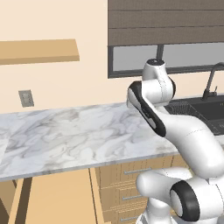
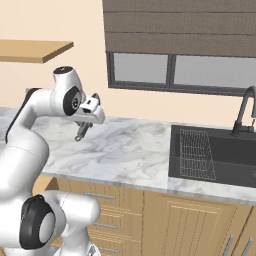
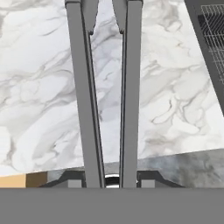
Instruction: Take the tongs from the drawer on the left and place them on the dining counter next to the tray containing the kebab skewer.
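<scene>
From your left base view, bare marble table [image 1: 74, 135] spreads left of the arm. Right base view: gripper [image 2: 86, 126] carries the tongs [image 2: 82, 132] above it, sink [image 2: 215, 157] well right. Hand view: fingers [image 3: 72, 179] pinch the tongs' joined end, arms pointing away over marble past the near edge.

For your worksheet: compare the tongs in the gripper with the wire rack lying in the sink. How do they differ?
The tongs are two solid, long flat arms; the wire rack is an open grid of thin wires. The tongs are held in the gripper above the marble; the rack lies in the dark sink. Both look metallic.
</scene>
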